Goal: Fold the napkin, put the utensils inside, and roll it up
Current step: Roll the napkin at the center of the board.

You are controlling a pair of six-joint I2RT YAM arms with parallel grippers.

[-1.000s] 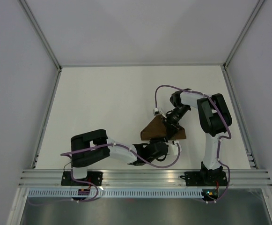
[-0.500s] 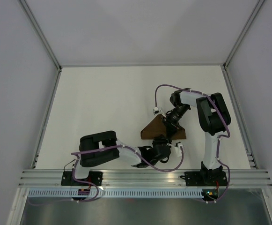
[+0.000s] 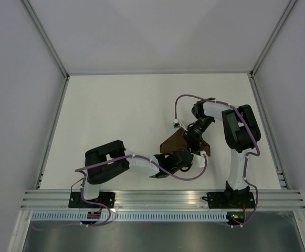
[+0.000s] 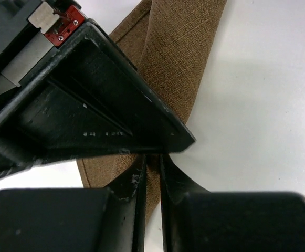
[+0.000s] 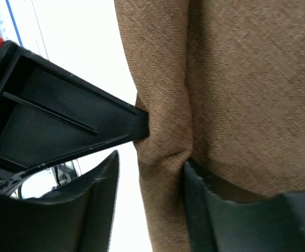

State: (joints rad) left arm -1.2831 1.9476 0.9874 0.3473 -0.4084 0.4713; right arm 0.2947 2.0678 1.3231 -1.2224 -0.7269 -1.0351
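Between the black fingers of the left gripper (image 4: pixel 151 160), which are pressed almost together, a thin edge of the dark-brown woven cloth napkin (image 4: pixel 181 58) is pinched, and only a narrow brown strip shows in the slit. Just above these fingers, in the left wrist view, a black wedge-shaped finger of the right gripper (image 5: pixel 149 155) crosses the cloth. A small red part with two screws (image 4: pixel 63 26) sits on that gripper's body beside a pale block. The jaws of the right gripper stand apart around a raised fold of the napkin. One finger (image 5: pixel 215 210) touches the cloth, while between the other finger and the cloth a strip of white surface shows. The tip of a left gripper finger touches the edge of this same fold from the side. Seen from above, both grippers meet over the napkin, which lies folded in a rough triangle, partly hidden under them, on the flat white table (image 3: pixel 115 115), in its near right part and closer to the right arm. The left arm reaches low across the table toward the right, and the right arm bends down from the far side. Thin purple cables (image 3: pixel 183 97) loop along both arms. A ribbed aluminium rail (image 3: pixel 162 197) runs along the near edge where the bases are bolted, and plain grey walls (image 3: pixel 16 105) stand around the table.
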